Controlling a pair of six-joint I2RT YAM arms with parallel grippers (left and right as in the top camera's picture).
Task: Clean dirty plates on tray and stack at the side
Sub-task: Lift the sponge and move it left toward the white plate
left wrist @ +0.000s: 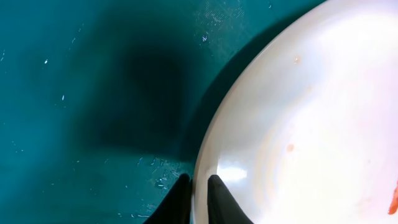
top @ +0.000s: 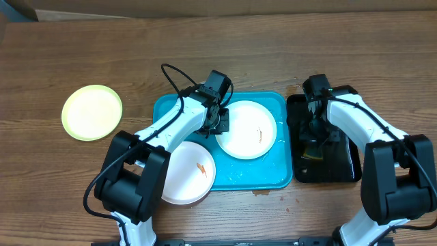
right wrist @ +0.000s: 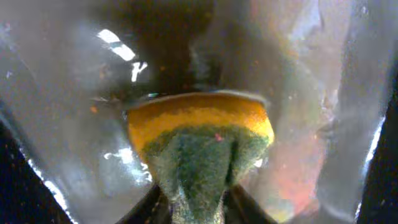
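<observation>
Two white plates lie on the turquoise tray (top: 273, 176): one at the back right (top: 247, 130) with an orange speck, one at the front left (top: 188, 172) hanging over the tray's edge, also specked. A yellow-green rimmed plate (top: 91, 112) sits on the table far left. My left gripper (top: 220, 124) is shut on the left rim of the back plate (left wrist: 298, 118), fingers (left wrist: 199, 190) either side of the rim. My right gripper (top: 315, 134) is over the black tray, shut on a yellow and green sponge (right wrist: 199, 140).
The narrow glossy black tray (top: 341, 164) stands right of the turquoise tray, its wet surface (right wrist: 68, 106) reflecting light. A small brown spot lies on the wooden table (top: 261, 192) just in front of the turquoise tray.
</observation>
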